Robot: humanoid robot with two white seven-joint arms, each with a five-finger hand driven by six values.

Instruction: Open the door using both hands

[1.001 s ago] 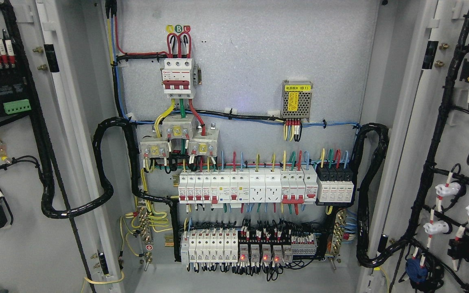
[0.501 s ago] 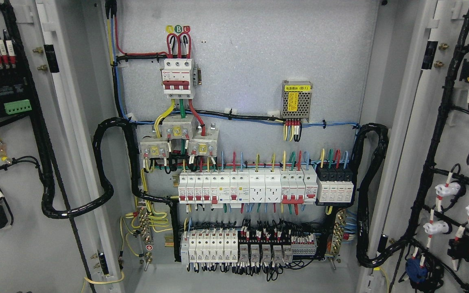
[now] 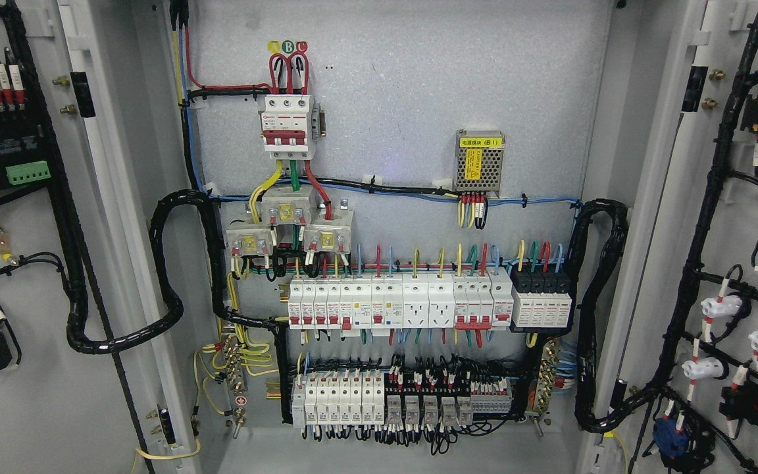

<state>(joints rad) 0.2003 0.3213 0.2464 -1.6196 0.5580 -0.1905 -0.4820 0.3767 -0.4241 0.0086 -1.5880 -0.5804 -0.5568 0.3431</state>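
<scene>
Head view: both cabinet doors, left & right, wide open; no hands visible.

Single head view, facing straight into an open electrical cabinet, close up, roughly level with the back panel. Frame filled by cabinet interior: three-pole breaker upper centre, breaker row mid-frame. Left door and right door swung wide, inner faces cut off by both side edges. No second view for overlap.
</scene>
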